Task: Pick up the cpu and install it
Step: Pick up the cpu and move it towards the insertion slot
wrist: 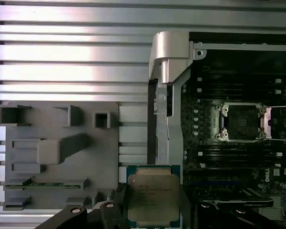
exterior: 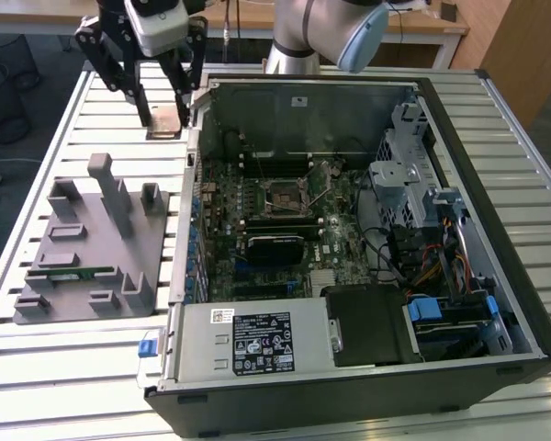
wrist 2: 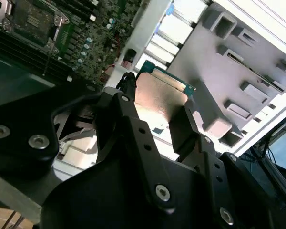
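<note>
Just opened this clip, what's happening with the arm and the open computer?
The arm's gripper is closed on the cpu, holding it by two opposite edges over the slatted table, between the grey tray and the open computer case. The motherboard socket is empty with its cover open, so the chip is picked up but not installed. A green memory stick lies in the tray.

Here's the arm point(exterior: 303, 37), smooth silver-grey tubing, one joint capped with a pale blue cover point(exterior: 363, 37). The gripper point(exterior: 165, 112) shows a light grey body and black linked fingers point(wrist 2: 133, 133), studded with round silver screws point(wrist 2: 162, 192).
</note>
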Available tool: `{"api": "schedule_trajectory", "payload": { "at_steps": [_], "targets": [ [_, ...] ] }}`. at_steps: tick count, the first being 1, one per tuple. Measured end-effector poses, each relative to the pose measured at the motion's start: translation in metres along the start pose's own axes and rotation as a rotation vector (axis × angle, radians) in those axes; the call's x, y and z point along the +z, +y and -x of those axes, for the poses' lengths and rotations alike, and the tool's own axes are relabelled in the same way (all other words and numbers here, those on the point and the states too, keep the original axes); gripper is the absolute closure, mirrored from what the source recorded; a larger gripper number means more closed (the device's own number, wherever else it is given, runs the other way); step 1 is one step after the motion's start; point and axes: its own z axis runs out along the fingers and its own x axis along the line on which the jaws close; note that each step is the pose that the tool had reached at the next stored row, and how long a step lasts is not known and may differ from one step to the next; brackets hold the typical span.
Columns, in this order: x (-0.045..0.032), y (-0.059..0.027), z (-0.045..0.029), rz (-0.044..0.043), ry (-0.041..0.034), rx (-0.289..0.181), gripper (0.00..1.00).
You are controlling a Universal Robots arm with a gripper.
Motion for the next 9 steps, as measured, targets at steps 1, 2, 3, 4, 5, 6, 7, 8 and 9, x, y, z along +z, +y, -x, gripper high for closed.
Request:
{"api": "schedule_trajectory", "payload": {
  "at_steps": [1, 2, 3, 4, 5, 6, 7, 8, 9],
  "targets": [
    [0.0001, 0.0000, 0.0046, -0.0001, 0.0001, 0.000, 0.47],
    [0.0002, 0.0001, 0.0091, 0.0000, 0.0000, 0.000, 0.47],
    [0.0003, 0.0001, 0.0137, 0.0000, 0.0000, 0.000, 0.47],
    [0.0004, 0.0001, 0.0181, 0.0001, 0.0000, 0.000, 0.47],
    [0.0005, 0.0001, 0.0229, 0.0000, 0.0001, 0.000, 0.47],
    [0.0006, 0.0001, 0.0274, 0.0000, 0.0000, 0.000, 0.47],
    [0.0007, 0.0001, 0.0320, 0.0000, 0.0001, 0.000, 0.47],
    [0.0008, 0.0002, 0.0365, 0.0000, 0.0001, 0.000, 0.47],
    [0.0009, 0.0002, 0.0410, 0.0000, 0.0000, 0.000, 0.47]
  ]
}}
